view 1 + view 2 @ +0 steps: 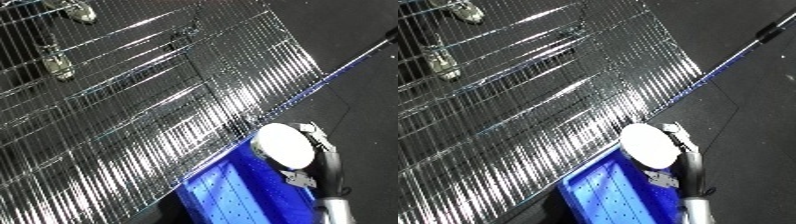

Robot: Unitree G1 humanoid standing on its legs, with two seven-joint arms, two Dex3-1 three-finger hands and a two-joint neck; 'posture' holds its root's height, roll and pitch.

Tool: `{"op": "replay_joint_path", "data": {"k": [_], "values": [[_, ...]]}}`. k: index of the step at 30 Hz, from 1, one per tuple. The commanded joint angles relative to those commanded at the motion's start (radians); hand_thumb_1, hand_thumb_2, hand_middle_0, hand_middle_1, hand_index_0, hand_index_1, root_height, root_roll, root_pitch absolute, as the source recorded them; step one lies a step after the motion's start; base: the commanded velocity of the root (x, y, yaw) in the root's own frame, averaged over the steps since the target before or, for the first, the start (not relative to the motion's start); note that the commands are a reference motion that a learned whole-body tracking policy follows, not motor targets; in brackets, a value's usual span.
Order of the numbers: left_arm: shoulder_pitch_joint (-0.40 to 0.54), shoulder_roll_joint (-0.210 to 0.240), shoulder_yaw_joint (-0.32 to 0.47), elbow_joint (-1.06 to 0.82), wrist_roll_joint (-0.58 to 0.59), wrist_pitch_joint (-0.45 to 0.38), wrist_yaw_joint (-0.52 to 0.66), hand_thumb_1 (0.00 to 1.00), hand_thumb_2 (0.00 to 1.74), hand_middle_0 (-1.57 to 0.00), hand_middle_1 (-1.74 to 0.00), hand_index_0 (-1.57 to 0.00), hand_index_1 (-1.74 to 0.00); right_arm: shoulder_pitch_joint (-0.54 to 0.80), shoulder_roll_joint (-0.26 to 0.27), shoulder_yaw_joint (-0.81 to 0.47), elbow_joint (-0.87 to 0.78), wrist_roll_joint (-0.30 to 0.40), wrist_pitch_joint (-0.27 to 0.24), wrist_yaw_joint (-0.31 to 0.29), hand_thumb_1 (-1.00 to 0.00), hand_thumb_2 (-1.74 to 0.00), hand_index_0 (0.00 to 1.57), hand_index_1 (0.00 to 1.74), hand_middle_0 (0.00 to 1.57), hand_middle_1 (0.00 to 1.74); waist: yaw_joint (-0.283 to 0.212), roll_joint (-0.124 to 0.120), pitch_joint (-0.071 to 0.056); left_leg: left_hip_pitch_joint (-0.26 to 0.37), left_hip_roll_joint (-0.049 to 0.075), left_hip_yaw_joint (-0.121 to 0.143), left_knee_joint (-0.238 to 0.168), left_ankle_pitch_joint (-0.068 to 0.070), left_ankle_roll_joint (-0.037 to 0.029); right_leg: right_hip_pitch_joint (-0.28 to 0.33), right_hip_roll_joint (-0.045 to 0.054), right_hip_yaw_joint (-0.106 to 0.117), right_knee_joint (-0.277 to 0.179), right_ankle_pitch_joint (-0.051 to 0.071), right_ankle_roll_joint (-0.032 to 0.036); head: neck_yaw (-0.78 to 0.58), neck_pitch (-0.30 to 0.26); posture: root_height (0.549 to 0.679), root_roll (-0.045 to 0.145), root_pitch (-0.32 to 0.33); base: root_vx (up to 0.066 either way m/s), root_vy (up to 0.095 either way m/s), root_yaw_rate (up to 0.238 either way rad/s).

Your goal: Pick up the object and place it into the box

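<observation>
A blue bin [233,196] with a dotted surface sits at the bottom of the view, cut off by the lower edge. Over its right side stands a white, round disc held by my right arm [284,145], with a silver section [330,172] running down to the lower edge. My black right hand shows in both views. I see no other loose object to pick up.
A large shiny wire-mesh frame [133,100] fills the left and upper part, its lower edge running next to the bin. Two metal latches [58,66] hang on it. Dark floor [355,100] lies to the right, crossed by a thin rod [740,55].
</observation>
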Motion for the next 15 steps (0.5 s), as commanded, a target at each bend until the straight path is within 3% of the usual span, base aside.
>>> {"op": "replay_joint_path", "data": {"k": [7,11,13,15], "values": [[-0.026,-0.018,-0.028,0.017,-0.008,-0.020,0.030,1.00,1.74,-1.57,-1.74,-1.57,-1.74,-0.003,-0.011,-0.008,0.135,0.112,-0.044,0.021,-0.80,-1.39,1.26,1.39,1.26,1.39,-0.018,0.024,0.000,0.009,-0.004,0.016,-0.022,0.007,-0.0057,-0.010,-0.0045,0.010,-0.009,0.003,-0.0065,0.047,0.008,0.626,0.079,0.039,-0.044,0.058,-0.055],[-0.040,-0.027,-0.044,0.026,-0.013,-0.024,0.038,1.00,1.74,-1.57,-1.74,-1.57,-1.74,-0.016,-0.018,-0.003,0.218,0.181,-0.065,0.060,-0.60,-1.04,0.94,1.04,0.94,1.04,-0.018,0.037,0.000,0.011,-0.011,0.017,-0.029,0.009,-0.0093,-0.012,-0.0089,0.011,-0.011,0.002,-0.0110,0.069,0.004,0.627,0.085,0.041,-0.016,0.032,0.000],[-0.053,-0.030,-0.057,0.036,-0.018,-0.024,0.040,1.00,1.74,-1.57,-1.74,-1.57,-1.74,-0.030,-0.028,0.010,0.273,0.193,-0.070,0.074,-0.45,-0.78,0.71,0.78,0.71,0.78,-0.014,0.045,0.000,0.016,-0.016,0.016,-0.037,0.012,-0.0116,-0.010,-0.0104,0.012,-0.014,0.001,-0.0144,0.080,0.006,0.627,0.088,0.041,-0.005,0.014,0.025],[-0.057,-0.032,-0.062,0.039,-0.019,-0.025,0.042,1.00,1.74,-1.57,-1.74,-1.57,-1.74,-0.036,-0.031,0.015,0.289,0.194,-0.069,0.074,-0.40,-0.70,0.63,0.70,0.63,0.70,-0.013,0.046,0.000,0.018,-0.017,0.015,-0.040,0.013,-0.0122,-0.009,-0.0106,0.012,-0.015,0.000,-0.0155,0.087,0.010,0.628,0.089,0.041,-0.005,0.009,0.033]]}}
